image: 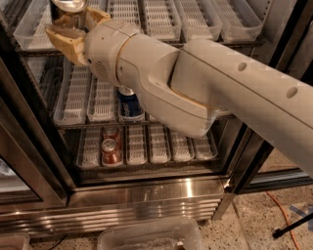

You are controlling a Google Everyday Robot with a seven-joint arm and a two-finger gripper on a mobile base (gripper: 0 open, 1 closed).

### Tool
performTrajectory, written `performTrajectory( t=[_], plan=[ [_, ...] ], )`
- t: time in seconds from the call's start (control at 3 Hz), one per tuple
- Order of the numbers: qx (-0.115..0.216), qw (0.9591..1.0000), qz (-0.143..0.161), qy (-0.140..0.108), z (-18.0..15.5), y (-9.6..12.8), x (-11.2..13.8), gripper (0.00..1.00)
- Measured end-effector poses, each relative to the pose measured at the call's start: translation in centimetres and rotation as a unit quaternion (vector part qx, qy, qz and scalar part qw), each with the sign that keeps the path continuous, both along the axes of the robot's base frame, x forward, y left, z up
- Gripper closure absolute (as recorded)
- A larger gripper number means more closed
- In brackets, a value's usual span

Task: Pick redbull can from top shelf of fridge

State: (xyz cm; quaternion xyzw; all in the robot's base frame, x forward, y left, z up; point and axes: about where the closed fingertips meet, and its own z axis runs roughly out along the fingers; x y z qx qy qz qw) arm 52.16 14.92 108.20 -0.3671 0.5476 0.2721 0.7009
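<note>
The redbull can point(68, 9), with its silver lid and dark slim body, stands at the top left edge of the camera view, over the top shelf point(161, 19) of the fridge point(146, 197). My gripper point(73, 24) is shut on the can, one tan finger point(61, 41) on its left and front, the other point(100, 15) on its right. The can's lower part is hidden behind the fingers. My thick cream arm runs from the right edge across the fridge opening to the wrist.
A blue Pepsi can point(129, 105) stands on the middle shelf just under my arm. Two red cans point(110, 149) sit in a lane on the bottom shelf. The dark door frame point(254, 161) stands at the right. A clear plastic bin point(146, 237) and an orange cable point(286, 215) lie on the floor.
</note>
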Motion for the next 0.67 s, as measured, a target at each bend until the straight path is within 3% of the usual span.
performTrajectory(
  t=[0.67],
  plan=[
    [-0.054, 0.9971, 0.05, 0.023, -2.6, -0.4, -3.1, 1.0]
  ],
)
